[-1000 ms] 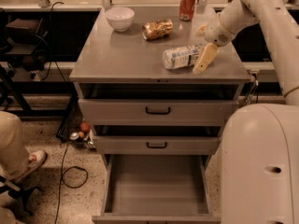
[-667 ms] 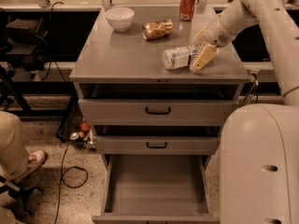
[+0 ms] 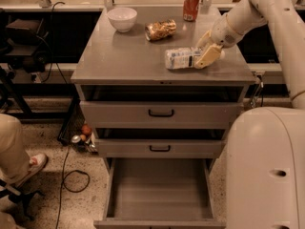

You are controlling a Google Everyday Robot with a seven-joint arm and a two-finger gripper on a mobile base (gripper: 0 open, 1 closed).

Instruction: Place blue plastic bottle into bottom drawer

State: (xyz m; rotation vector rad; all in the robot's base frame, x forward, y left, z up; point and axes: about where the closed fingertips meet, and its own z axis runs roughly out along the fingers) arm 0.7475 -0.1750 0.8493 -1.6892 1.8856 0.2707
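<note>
The blue plastic bottle (image 3: 181, 58) lies on its side on the grey cabinet top (image 3: 124, 56), near the right front part. My gripper (image 3: 206, 47) comes in from the right and sits at the bottle's right end, touching or nearly touching it. The bottom drawer (image 3: 159, 187) is pulled out wide; its plain grey inside is bare. The bottle rests on the cabinet top, not lifted.
On the top stand a white bowl (image 3: 122, 18) at the back left, a gold can lying on its side in the middle back, and a red soda can (image 3: 191, 5) at the back right. The two upper drawers (image 3: 161, 113) are partly open. My white base (image 3: 267, 171) fills the right foreground. A person's leg (image 3: 14, 151) is at left.
My gripper has turned and shifted slightly at the bottle's right end. The bottle has slid a little to the left on the top.
</note>
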